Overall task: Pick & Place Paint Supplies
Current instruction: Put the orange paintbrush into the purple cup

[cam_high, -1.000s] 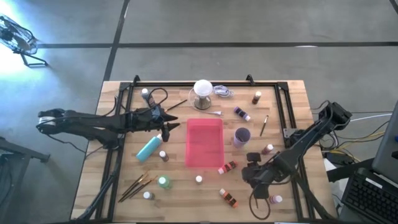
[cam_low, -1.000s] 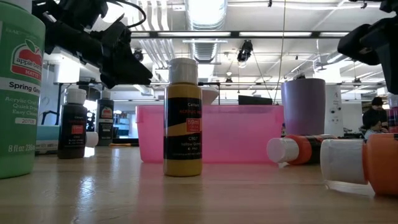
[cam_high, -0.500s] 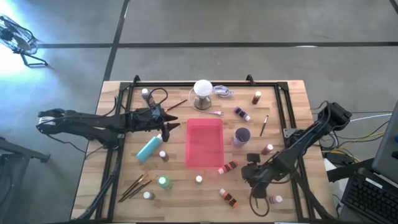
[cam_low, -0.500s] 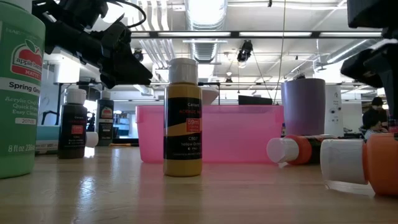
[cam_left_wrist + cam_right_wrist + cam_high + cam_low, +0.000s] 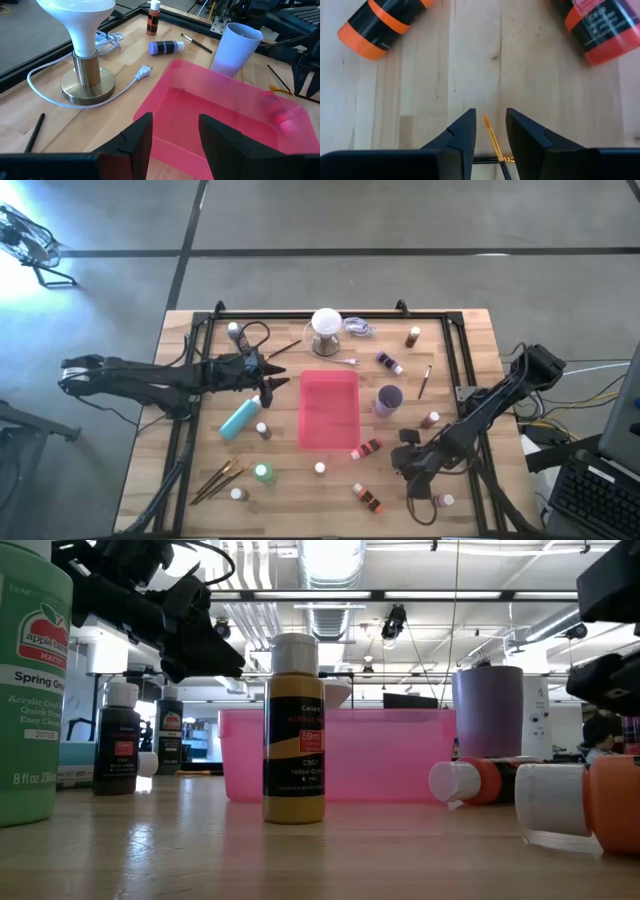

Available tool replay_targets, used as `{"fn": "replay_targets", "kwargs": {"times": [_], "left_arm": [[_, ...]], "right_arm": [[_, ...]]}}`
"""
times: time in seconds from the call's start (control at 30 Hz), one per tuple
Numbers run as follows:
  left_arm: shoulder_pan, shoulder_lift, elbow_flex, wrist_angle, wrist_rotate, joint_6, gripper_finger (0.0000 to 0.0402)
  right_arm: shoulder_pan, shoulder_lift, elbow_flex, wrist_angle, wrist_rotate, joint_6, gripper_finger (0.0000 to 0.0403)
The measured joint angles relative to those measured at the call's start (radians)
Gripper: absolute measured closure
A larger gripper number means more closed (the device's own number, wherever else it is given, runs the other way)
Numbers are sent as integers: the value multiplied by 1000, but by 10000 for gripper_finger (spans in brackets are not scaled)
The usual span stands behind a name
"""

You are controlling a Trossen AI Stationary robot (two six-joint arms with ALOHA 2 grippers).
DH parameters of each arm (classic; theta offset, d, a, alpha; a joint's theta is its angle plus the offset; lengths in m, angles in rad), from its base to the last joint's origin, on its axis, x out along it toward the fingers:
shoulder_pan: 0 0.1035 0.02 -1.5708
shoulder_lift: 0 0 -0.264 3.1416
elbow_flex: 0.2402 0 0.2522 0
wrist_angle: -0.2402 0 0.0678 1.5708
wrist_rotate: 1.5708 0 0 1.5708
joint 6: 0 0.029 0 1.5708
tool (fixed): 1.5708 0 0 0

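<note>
- Right hand [image 5: 489,131] low over bench [image 5: 470,60], fingers narrowly spread, straddling tip of thin orange-tipped brush [image 5: 492,140]; not pinching yet.
- Brush flat on bench, between two toppled orange-banded paint bottles [image 5: 382,22].
- Likely light, stiff, slender, prone to roll; best pinched across the handle.
- Left hand [image 5: 172,145] parted, empty, waiting beside pink tray [image 5: 225,120].

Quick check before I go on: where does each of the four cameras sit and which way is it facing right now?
High: overhead, straight down on the table; both arms show.
Low: table height, level past the yellow bottle; arms enter from above.
Left wrist: behind the left gripper, open beside the pink tray, facing across it.
Right wrist: behind the right gripper, facing down, fingers straddling a thin brush.
Shared: the pink tray shows in high, low and left wrist.
</note>
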Motion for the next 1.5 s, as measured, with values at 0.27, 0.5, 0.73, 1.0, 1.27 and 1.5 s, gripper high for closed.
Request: {"fn": "replay_targets", "kwargs": {"times": [0.27,0.5,0.73,1.0,1.27,1.5], "left_arm": [[0,0,0,0,0,0,236],[0,0,0,0,0,0,236],[0,0,0,0,0,0,236],[0,0,0,-2,0,0,236],[0,0,0,-10,0,0,236],[0,0,0,-9,0,0,236]], "right_arm": [[0,0,-39,25,0,21,319],[0,0,-44,82,-2,19,321],[0,0,-44,77,-3,14,286],[14,38,-44,76,-4,9,256],[18,134,-23,82,12,-2,280],[17,127,1,70,1,-29,364]]}}
